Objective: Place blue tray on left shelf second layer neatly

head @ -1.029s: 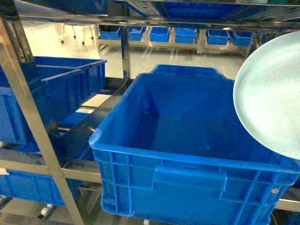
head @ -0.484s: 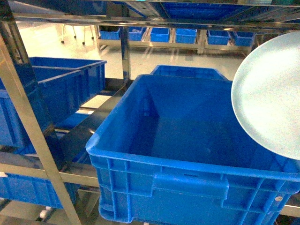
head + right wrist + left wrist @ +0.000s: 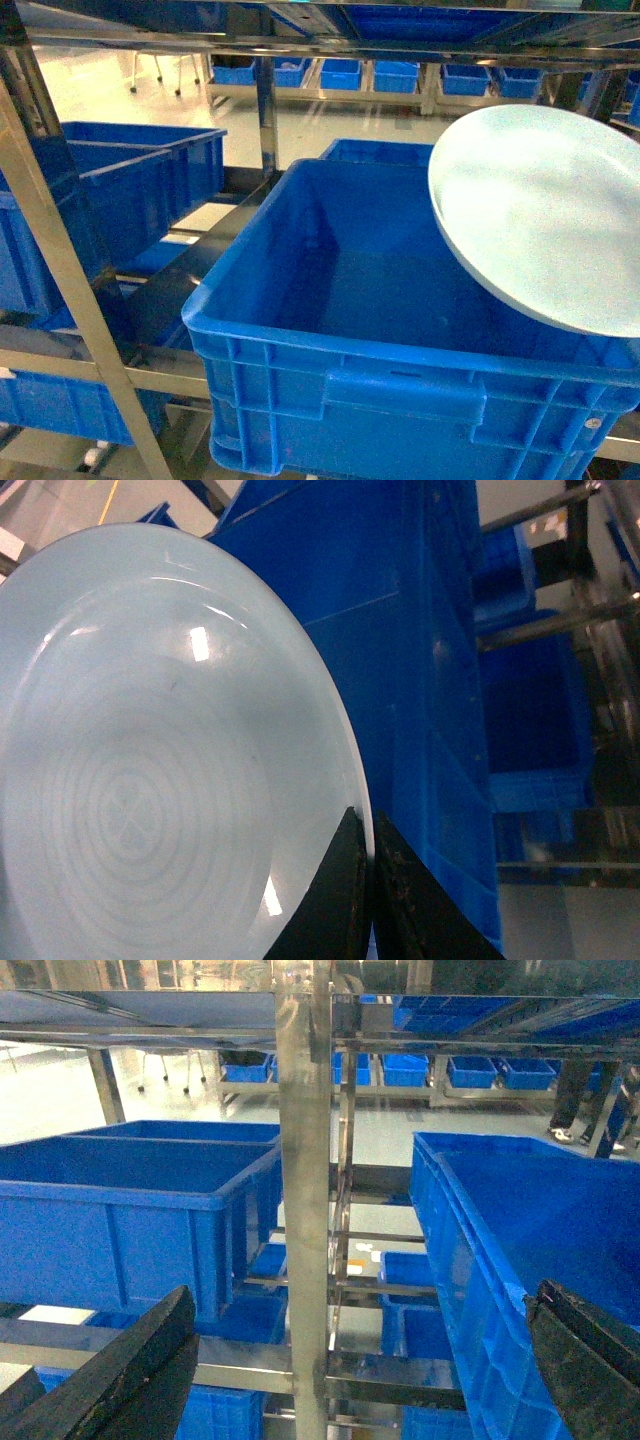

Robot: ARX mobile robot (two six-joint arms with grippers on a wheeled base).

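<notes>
The right end effector is clenched on the rim of the blue tray, its two dark fingers pinching the edge. The tray spreads away from that grip, tilted, above the right side of a deep blue crate. That crate sits on the steel shelf. The left end effector is released, fingers wide apart, facing a shelf post between two crates.

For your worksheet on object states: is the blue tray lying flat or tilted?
Tilted: the blue tray slants above the crate, pinched at its rim by the right tool.
</notes>
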